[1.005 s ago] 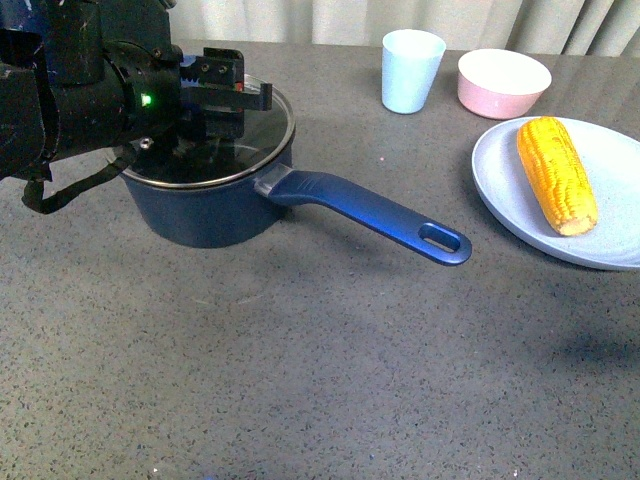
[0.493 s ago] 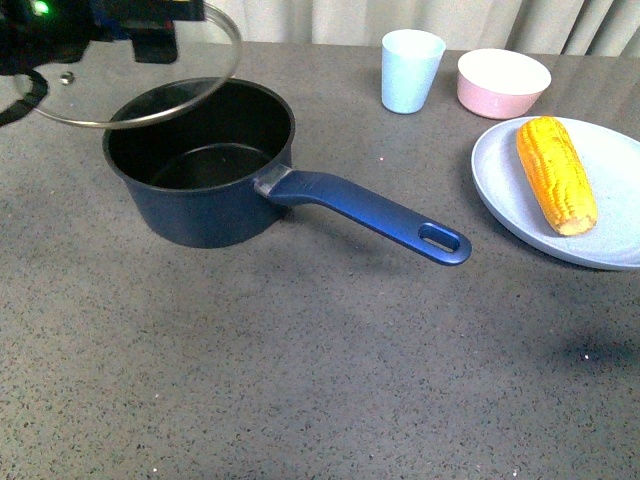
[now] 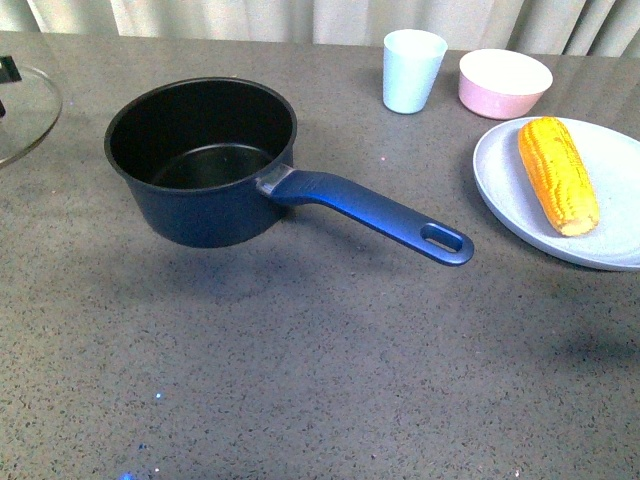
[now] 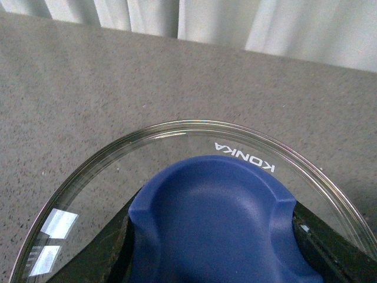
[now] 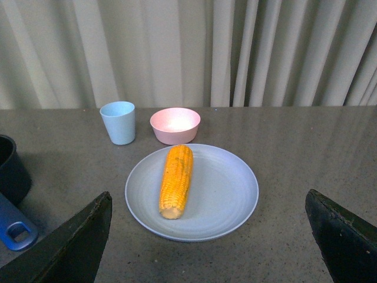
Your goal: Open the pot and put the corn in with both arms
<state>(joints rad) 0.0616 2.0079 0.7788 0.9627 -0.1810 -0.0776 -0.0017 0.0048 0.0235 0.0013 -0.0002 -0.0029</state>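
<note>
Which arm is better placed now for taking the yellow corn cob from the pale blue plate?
Right. The right tool is open and faces the yellow corn cob on the round pale blue plate. The left tool is shut on the blue knob of the glass lid.

We see the pot [image 3: 200, 160] standing on the table [image 3: 300, 380], toward the left side. Its lid [image 3: 25, 120] is off to the left of it, apart from it, at the very edge of the front view. The pot's handle [image 3: 380, 213] sticks out to the right and a little toward us. To the right of the handle's end is the plate [image 3: 500, 185], not touching it. The corn [image 3: 557, 175] lies on the plate, one end pointing away from us. Behind the plate stands the bowl [image 3: 504, 83]. The cup [image 3: 413, 70] stands just left of the bowl, farther back than the handle.
</note>
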